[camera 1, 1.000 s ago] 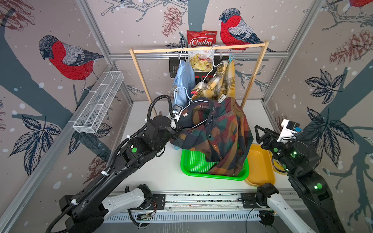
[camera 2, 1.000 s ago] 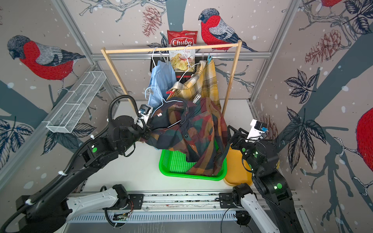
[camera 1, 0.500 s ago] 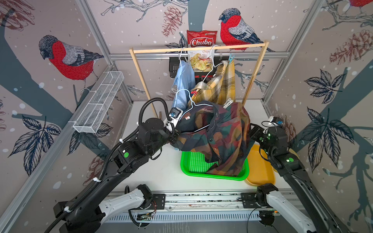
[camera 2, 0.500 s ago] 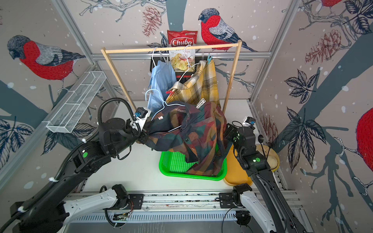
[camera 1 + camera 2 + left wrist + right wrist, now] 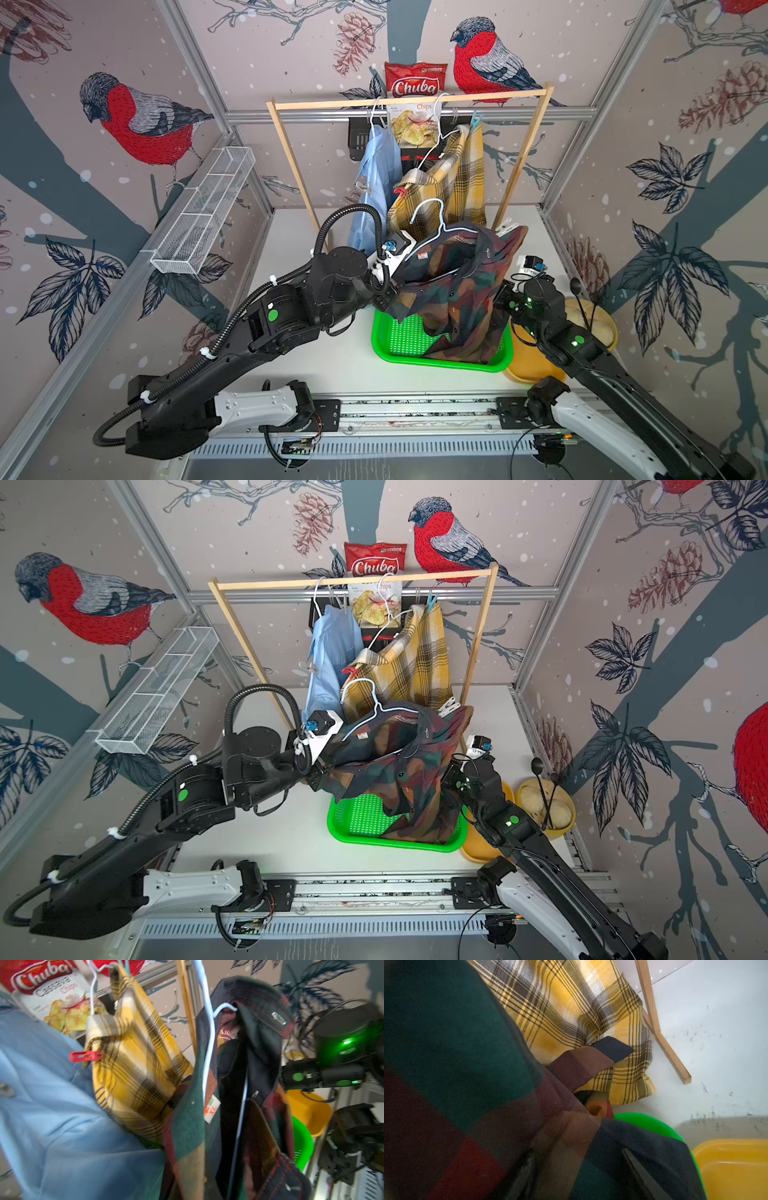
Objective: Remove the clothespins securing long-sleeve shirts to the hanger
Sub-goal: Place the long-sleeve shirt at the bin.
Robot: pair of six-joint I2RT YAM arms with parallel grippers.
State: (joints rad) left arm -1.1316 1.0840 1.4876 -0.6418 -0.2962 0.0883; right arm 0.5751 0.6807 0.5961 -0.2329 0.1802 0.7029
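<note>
Fingers of our left gripper stay clamped on the dark plaid shirt, while our right gripper, whose fingers are part open, has moved in against it.

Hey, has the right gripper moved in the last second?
Yes. The right gripper has swung over in both top views, from beside the yellow tub toward the green basket, against the dark plaid shirt.

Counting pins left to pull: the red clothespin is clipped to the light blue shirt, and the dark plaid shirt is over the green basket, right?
One thing is off: the red clothespin is clipped to the yellow plaid shirt, not the light blue shirt, as the left wrist view shows. The dark plaid shirt is indeed over the green basket.
</note>
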